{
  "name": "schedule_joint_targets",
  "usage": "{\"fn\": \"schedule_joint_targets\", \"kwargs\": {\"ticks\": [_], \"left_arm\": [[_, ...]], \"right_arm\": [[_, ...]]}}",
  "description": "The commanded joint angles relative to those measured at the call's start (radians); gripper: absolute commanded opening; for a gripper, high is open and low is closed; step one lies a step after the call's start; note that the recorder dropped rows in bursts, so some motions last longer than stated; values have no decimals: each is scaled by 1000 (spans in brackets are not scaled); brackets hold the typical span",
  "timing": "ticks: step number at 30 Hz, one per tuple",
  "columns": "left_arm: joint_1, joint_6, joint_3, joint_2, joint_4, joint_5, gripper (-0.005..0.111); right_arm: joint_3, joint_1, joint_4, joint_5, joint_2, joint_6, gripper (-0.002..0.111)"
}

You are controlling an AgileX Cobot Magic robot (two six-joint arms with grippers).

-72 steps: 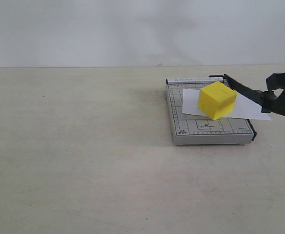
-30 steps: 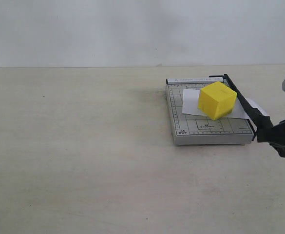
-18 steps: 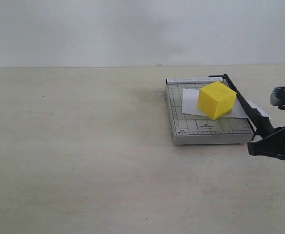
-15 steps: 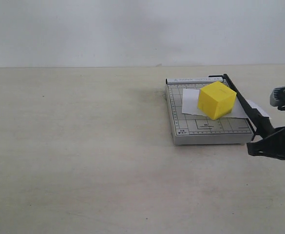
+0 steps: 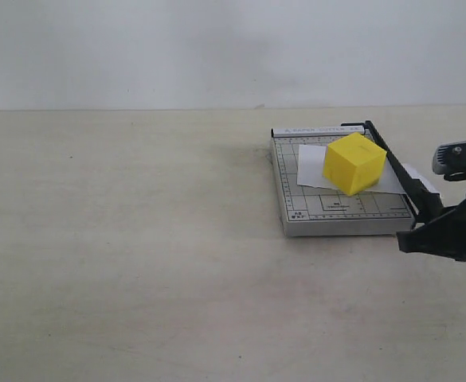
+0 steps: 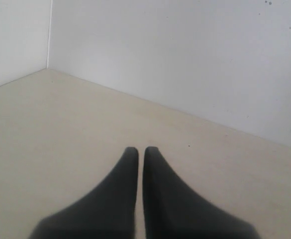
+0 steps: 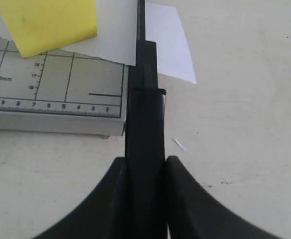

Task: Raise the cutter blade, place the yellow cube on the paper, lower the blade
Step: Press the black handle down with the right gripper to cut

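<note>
The yellow cube (image 5: 354, 163) rests on the white paper (image 5: 312, 169), which lies across the grey gridded cutter base (image 5: 340, 211). Along the base's right edge the black cutter blade (image 5: 392, 163) lies lowered. My right gripper (image 5: 428, 229) is shut on the blade's thick handle end at the near right corner. In the right wrist view the handle (image 7: 146, 124) sits between both fingers of the right gripper (image 7: 146, 167), with the yellow cube (image 7: 48, 20) and the paper (image 7: 167, 42) beyond. My left gripper (image 6: 137, 152) is shut on nothing, over bare table, and does not show in the exterior view.
The cutter stands at the right of a wide beige table (image 5: 137, 239), with a white wall (image 5: 217, 48) behind. A small paper scrap (image 7: 180, 144) lies on the table beside the blade handle.
The right gripper has brought the blade down from a raised slant to lie along the cutter's edge. Over the last half second it has barely shifted. The cube and paper stayed put.
</note>
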Motion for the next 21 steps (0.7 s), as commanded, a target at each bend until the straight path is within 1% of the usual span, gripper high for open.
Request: {"fn": "schedule_joint_targets", "kwargs": {"ticks": [1,5,7,9,10,11,12,13,14,16,17,18,21], "left_arm": [[2,2,-1,0,-6,5,4],[2,2,-1,0,-6,-2,4],[2,2,-1,0,-6,-48,4],[2,46,-1,0,-17,-77,4],[2,155,-1,0,-120,-79,4],[2,315,-1,0,-261,-79,4],[2,515,-1,0,-432,-79,4],[2,702,-1,0,-589,-79,4],[2,849,-1,0,-725,-79,4],[2,922,-1,0,-791,-81,4],[2,933,-1,0,-808,-81,4],[2,947,-1,0,-828,-81,4],[2,1012,-1,0,-897,-81,4]], "right_arm": [[-10,1,-32,15,66,-1,0],[-10,1,-32,-7,66,-1,0],[-10,1,-32,-7,66,-1,0],[-10,1,-32,-7,66,-1,0],[-14,1,-32,-6,66,17,0],[-17,1,-32,5,66,27,1],[-27,1,-32,28,66,25,6],[-31,1,-32,48,66,25,15],[-31,1,-32,53,66,25,28],[-31,1,-32,74,66,25,51],[-31,1,-32,74,66,25,58],[-31,1,-32,75,66,25,60],[-31,1,-32,96,50,25,59]]}}
